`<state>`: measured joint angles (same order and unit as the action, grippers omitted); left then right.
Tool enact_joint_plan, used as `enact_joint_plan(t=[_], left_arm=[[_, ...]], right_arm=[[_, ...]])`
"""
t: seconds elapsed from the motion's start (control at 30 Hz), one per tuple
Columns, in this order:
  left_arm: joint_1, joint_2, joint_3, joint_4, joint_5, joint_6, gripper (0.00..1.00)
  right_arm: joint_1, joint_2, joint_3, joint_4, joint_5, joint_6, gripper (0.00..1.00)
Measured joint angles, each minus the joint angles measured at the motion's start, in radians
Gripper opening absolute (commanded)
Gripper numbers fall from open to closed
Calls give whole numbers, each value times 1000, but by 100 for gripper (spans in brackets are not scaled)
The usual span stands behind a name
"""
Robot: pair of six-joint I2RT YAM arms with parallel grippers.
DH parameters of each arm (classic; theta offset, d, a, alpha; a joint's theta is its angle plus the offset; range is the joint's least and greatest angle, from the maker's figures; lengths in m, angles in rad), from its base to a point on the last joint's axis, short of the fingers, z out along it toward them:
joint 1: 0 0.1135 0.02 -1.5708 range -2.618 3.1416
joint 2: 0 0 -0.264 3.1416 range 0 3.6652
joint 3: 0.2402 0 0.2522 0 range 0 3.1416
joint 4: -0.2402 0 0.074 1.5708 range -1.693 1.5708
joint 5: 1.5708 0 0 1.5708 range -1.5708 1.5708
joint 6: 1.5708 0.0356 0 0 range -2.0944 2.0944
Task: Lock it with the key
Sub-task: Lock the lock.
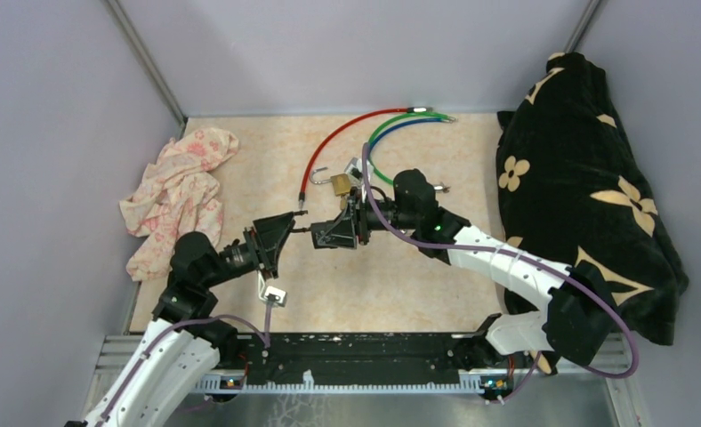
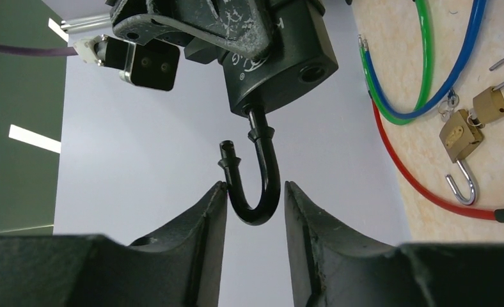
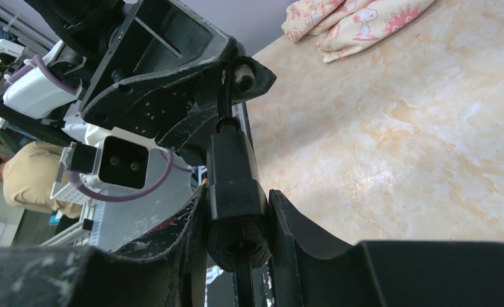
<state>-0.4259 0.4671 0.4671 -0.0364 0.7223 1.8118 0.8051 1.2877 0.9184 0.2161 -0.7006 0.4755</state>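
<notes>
Padlock [image 3: 233, 173], black, is held above the tabletop [image 1: 400, 276] at mid-frame in the top view. Its long axis lies level, with the body to the right and the open shackle [image 2: 257, 214] pointing left. The right pincer [image 3: 236, 204] is clenched on the body. The left pincer [image 2: 254, 187] straddles the shackle's bend, fingers close on either side; whether they press it I cannot tell. Brass padlocks [image 1: 338, 184] lie on the tabletop in the upper middle.
</notes>
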Motion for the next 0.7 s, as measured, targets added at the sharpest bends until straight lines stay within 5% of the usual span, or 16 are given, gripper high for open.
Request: enact_joint_plan(t=[0.17,0.33,0.4,0.7], left_arm=[[0,11,7,-32,0,10,28],[0,12,41,-125,13,-11,0],[0,23,95,-194,24,-63,0],[5,151,374,-452,94,-921,0]], right_arm=[[3,0,0,0,-4,-2,0],[4,0,11,-6,-5,-9,0],[5,1,21,-23,-18,-16,0],[6,0,147,-134,-90,-248,0]])
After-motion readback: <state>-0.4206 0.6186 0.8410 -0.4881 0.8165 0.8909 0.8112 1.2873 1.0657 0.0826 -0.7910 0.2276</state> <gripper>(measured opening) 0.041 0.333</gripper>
